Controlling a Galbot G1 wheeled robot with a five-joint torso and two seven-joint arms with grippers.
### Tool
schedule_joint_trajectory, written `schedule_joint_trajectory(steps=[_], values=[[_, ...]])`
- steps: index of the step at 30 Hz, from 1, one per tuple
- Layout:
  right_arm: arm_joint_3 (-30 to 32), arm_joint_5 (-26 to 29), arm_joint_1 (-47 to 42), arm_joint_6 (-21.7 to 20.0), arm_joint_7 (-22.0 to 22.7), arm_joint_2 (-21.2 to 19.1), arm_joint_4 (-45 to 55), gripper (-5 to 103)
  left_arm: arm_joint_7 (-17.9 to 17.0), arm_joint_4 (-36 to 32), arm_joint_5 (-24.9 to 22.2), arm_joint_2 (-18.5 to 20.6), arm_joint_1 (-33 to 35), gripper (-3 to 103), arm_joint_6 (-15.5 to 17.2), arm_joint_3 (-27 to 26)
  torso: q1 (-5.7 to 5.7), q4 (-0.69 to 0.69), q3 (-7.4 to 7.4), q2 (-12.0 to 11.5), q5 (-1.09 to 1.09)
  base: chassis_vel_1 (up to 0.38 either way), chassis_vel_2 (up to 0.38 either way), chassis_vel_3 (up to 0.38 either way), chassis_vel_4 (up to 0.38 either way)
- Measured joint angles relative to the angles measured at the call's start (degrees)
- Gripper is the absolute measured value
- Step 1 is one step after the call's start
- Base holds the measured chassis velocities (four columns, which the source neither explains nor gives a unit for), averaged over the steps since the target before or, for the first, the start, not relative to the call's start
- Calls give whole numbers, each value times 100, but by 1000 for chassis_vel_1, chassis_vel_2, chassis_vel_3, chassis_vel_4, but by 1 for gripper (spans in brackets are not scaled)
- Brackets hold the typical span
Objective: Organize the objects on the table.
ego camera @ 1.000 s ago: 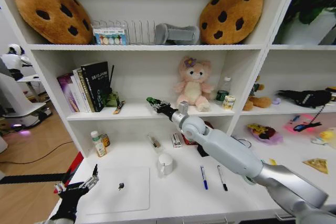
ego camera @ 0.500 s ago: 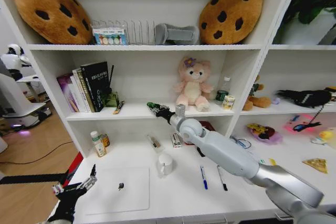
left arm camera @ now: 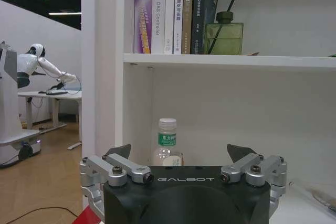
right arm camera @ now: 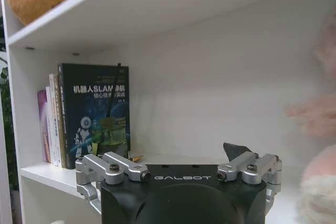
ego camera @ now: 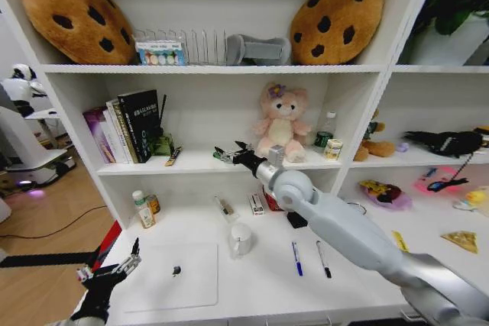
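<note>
Right end effector [ego camera: 231, 152] is held spread wide and empty over the middle shelf [ego camera: 200, 163], beside the pink plush [ego camera: 280, 121]. Left end effector [ego camera: 114, 268], also spread, is parked at the surface [ego camera: 260, 271] edge near the laptop [ego camera: 172, 275]. Pens [ego camera: 296, 257] and cup [ego camera: 241, 239] lie on the surface.

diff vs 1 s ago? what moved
The right pincer rose and shifted slightly toward the pink plush at the middle shelf; its jaws now stand open and empty. The left pincer stayed low by the laptop. The cup, blue pen and black pen have not moved.
</note>
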Motion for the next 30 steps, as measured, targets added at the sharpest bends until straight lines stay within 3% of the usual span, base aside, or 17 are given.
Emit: schedule_joint_trajectory(steps=[1,4,7,9,11,13,17,25,30], values=[[0,0,0,0,0,0,0,100,0,0,0,0,0,100,0,0,0,0,0,0,0,0,0,0,0],[1159,-421,-1203,167,-340,-775,829,100,-10,19,-9,-13,-35,100,3,30,0,0,0,1,-2,0,0,0,0],[1963,-603,-2138,231,-456,-961,1205,100,-27,31,-8,-32,-75,100,28,67,-1,-2,0,0,1,0,0,0,0],[2898,-746,-3134,264,-478,-946,1637,100,-39,37,-8,-55,-109,100,44,100,-1,1,0,1,-1,0,0,0,0],[3227,-836,-3559,295,-485,-910,1798,100,-41,45,-7,-59,-113,100,47,107,-1,1,-1,1,-1,0,0,0,0],[4062,-1136,-4856,456,-505,-725,2038,100,-44,64,-7,-62,-115,100,42,116,-1,1,-1,1,-1,0,0,0,0],[4652,-1550,-5910,647,-516,-257,2067,100,-30,81,-13,-63,-109,100,12,118,-1,0,-1,2,-2,0,0,0,0],[4578,-2443,-6958,679,-459,704,2026,100,7,128,-67,-45,-38,100,-102,70,-1,1,0,1,-2,0,0,0,0],[4266,-2627,-7130,166,-81,1024,1673,100,13,130,-113,2,-10,100,-135,45,-1,1,0,1,-2,0,0,0,0]])
